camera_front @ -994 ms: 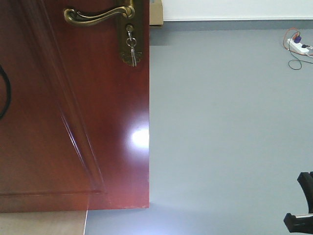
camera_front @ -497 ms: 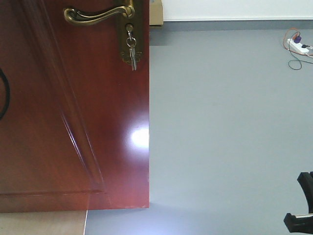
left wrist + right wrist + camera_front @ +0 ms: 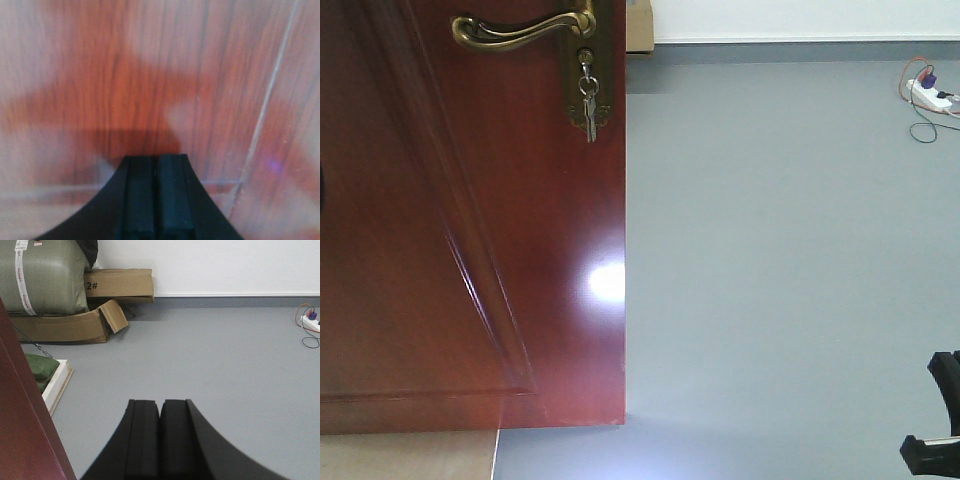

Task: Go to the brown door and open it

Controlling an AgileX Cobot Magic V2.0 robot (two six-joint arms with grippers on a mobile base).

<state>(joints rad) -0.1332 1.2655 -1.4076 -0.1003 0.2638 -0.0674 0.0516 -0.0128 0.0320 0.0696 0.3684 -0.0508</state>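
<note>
The brown door (image 3: 470,250) fills the left half of the front view, glossy, with a raised panel. Its brass lever handle (image 3: 520,30) sits at the top, and keys (image 3: 588,105) hang from the lock below it. Grey floor shows past the door's free edge. My left gripper (image 3: 155,159) is shut with nothing in it, its tips very close to the door's wood (image 3: 150,75). My right gripper (image 3: 160,402) is shut and empty, above the grey floor, with the door's edge (image 3: 20,415) to its left. A black part of my right arm (image 3: 940,420) shows at the lower right.
Cardboard boxes (image 3: 120,284) and a green sack (image 3: 45,275) stand against the far wall on the left. A white frame (image 3: 57,382) lies on the floor near the door. A power strip with cables (image 3: 311,322) lies at the far right.
The black loop at the front view's left edge has almost left the frame. The keys have swung slightly. The right arm has not moved.
</note>
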